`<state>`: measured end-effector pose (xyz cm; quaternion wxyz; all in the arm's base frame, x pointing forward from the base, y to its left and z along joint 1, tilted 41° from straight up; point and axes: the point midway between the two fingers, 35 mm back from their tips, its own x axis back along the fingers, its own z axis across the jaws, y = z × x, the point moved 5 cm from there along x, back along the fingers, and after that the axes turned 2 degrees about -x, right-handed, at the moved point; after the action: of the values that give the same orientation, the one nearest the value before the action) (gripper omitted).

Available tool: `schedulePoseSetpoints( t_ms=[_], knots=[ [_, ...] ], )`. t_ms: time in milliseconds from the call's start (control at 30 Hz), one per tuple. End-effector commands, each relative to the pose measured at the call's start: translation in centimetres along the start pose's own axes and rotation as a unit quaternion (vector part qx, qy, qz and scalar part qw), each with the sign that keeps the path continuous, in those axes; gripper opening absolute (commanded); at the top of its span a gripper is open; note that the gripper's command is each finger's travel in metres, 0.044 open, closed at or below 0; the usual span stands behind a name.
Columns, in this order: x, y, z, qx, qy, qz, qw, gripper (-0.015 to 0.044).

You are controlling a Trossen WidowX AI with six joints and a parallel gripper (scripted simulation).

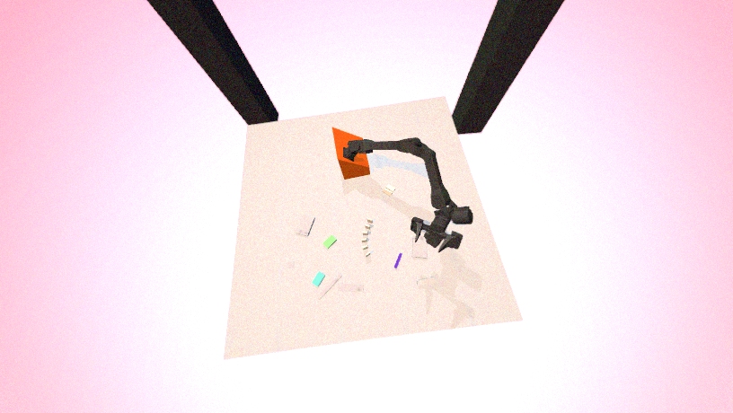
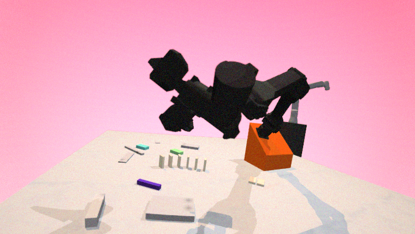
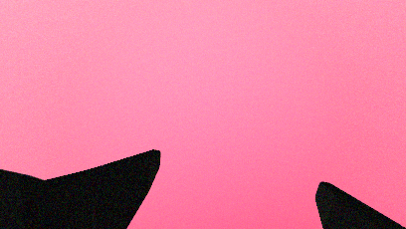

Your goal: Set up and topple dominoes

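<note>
Several cream dominoes stand upright in a slightly curved row mid-table. One end domino (image 1: 369, 221) (image 2: 204, 165) is nearer the orange block; the other end domino (image 1: 367, 254) (image 2: 161, 161) is farther from it. Two cream dominoes lie flat side by side: one (image 2: 252, 180) on the left and one (image 2: 260, 183) on the right in the exterior view. They lie apart from the row, towards the arm's base. My gripper (image 1: 428, 246) (image 3: 239, 167) is open and empty, raised high above the table, to the right of the row in the top view. The wrist view shows only both fingers and pink background.
An orange block (image 1: 356, 169) (image 2: 277, 161) stands by the arm's base. A purple bar (image 1: 398, 260) (image 2: 148, 184), green block (image 1: 330, 241) (image 2: 176, 151) and cyan block (image 1: 318, 278) (image 2: 142, 147) lie around the row. Pale flat slabs, one large slab (image 2: 171, 206) among them, also lie about.
</note>
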<state>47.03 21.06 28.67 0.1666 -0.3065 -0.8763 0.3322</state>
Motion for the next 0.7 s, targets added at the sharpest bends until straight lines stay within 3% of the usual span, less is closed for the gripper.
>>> schedulePoseSetpoints(
  t_ms=[0,200,467,667],
  knots=[
    [0.0,0.0,0.0,-0.006,-0.001,-0.004,1.000,0.0374],
    [2.1,-0.7,2.1,-0.206,0.000,-0.157,0.966,0.0216],
    [6.3,-1.6,7.3,-0.441,0.150,-0.324,0.824,0.0006],
    [7.6,-1.9,9.2,-0.493,0.215,-0.350,0.767,0.0000]
  ],
)
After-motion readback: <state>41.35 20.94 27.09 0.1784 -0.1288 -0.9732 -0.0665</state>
